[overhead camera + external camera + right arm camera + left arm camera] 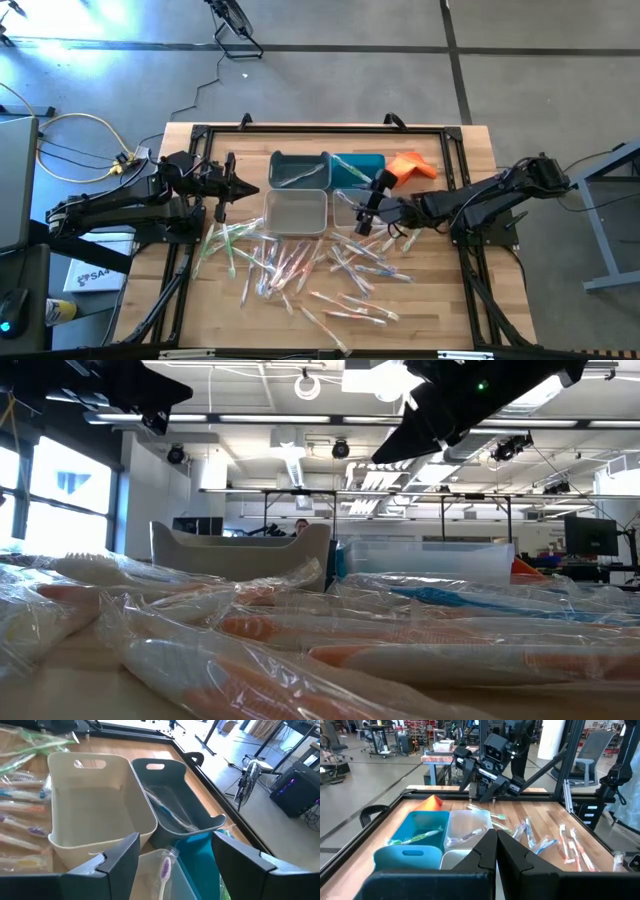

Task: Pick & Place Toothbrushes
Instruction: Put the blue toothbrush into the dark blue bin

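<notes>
Toothbrushes (300, 265) lie scattered in clear wrappers across the near half of the surface (470, 160), thin sticks with green, pink, blue and pale handles; the green ones gather toward the left arm's side. A few already sit in the bins: one in the grey-blue bin (172, 802), one green in the teal bin (420, 827), one with a purple head in the clear bin (162, 870). The cream bin (95, 805) holds none that can be seen.

The surface is pale wood inside a black frame, with an orange cloth (412, 167) by the teal bin. Around it lie grey concrete floor and cables; the room behind shows desks, chairs and monitors.

Left end effector (250, 190) hovers beside the bins, fingers pressed together, empty. Right end effector (370, 195) hangs over the clear bin, fingers spread apart, holding nothing.

In the low view wrappers fill the foreground and hide most of the bins.
</notes>
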